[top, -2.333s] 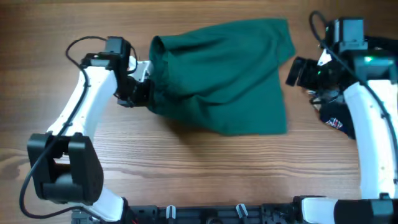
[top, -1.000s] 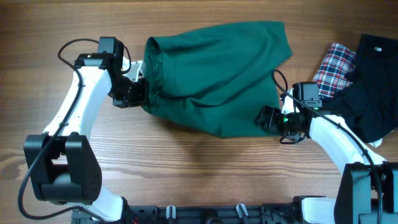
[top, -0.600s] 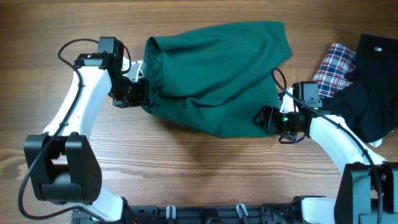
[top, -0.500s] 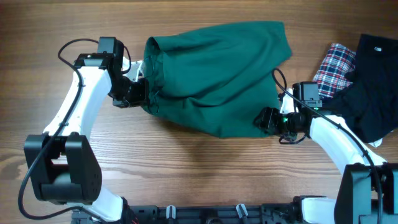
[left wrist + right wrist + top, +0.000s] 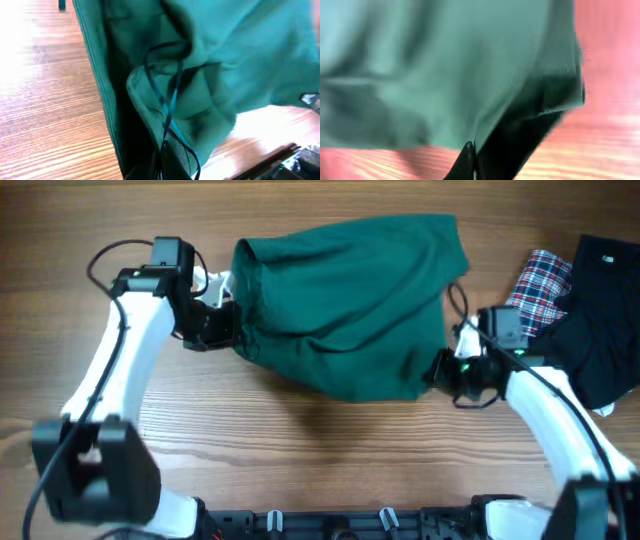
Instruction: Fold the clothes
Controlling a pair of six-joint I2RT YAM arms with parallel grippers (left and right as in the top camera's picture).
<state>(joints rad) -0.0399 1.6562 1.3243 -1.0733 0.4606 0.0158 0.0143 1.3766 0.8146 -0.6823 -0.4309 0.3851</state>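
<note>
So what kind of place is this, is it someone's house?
Probably a robot test bench, not a home: a white left arm and right arm work at a wooden table on a green garment, with a plaid cloth and black garment aside.

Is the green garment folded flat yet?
No. The green garment lies rumpled with uneven edges; left gripper and right gripper pinch opposite sides.

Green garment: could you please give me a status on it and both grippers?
Left gripper shut on green garment, left edge. Right gripper shut on its lower right corner. Garment bunched, unfolded. Plaid cloth and black garment lie apart at right.
</note>
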